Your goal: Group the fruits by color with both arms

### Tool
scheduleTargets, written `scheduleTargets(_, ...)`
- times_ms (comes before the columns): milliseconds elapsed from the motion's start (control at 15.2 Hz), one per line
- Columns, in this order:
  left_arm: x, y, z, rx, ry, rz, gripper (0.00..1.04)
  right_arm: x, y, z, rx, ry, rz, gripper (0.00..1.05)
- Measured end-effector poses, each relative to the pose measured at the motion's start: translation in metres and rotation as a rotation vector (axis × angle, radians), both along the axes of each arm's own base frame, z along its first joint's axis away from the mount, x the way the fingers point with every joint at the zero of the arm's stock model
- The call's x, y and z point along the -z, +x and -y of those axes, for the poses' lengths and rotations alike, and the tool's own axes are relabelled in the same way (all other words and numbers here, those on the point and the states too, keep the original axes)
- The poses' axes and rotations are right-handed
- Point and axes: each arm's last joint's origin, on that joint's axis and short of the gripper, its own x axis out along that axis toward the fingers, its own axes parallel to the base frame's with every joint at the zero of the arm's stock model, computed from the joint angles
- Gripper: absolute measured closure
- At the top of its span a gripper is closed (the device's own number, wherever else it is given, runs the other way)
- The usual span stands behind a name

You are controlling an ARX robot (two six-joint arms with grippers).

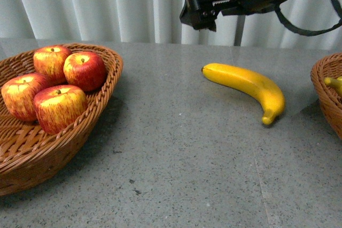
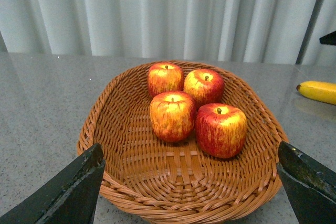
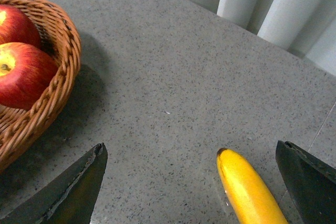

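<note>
**A:** While the front view is being read, what is being shown of the surface and the room?

**B:** A grey speckled table (image 1: pixel 176 153) is being shown, backed by a white pleated curtain (image 1: pixel 107 4). Four apples (image 1: pixel 59 108) are being held in the left basket (image 1: pixel 109 62). A banana (image 1: pixel 246 86) is lying on the bare table between that basket and the right basket (image 1: pixel 323 97), where a second banana (image 1: pixel 334 84) is being glimpsed at the picture's edge.

**A:** And the hand?

**B:** The right gripper (image 1: pixel 196 17) is being held in the air beyond the banana, and nothing is being touched by it. How far it is spread cannot be told from here.

**A:** What is being given by the left wrist view?

**B:** Table and curtain are being seen again. The left gripper (image 2: pixel 189 150) is being held wide open, and the apple basket is being framed by its fingers (image 2: pixel 73 192). Nothing is being gripped or touched. The four apples are being shown bunched together in the basket.

**A:** And by the right wrist view?

**B:** The right gripper (image 3: pixel 190 150) is being held wide open and empty over the grey table. The banana's dark-tipped end is being seen between the fingers, nearer one of them, and is not being touched. Two apples are being shown at the basket's rim, well apart from the banana.
</note>
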Motion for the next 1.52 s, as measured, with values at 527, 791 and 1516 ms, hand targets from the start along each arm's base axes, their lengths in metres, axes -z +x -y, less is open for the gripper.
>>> scheduleTargets(527, 0.000, 0.000, 0.000, 0.000, 0.000, 0.000, 0.07, 0.023, 0.026, 0.012, 0.100, -0.096, -0.125, 0.06)
scheduleTargets(791, 0.000, 0.000, 0.000, 0.000, 0.000, 0.000, 0.07, 0.041, 0.033, 0.038, 0.130, -0.196, -0.193, 0.06)
scheduleTargets(1516, 0.000, 0.000, 0.000, 0.000, 0.000, 0.000, 0.07, 0.088, 0.037, 0.034, 0.103, -0.261, -0.228, 0.66)
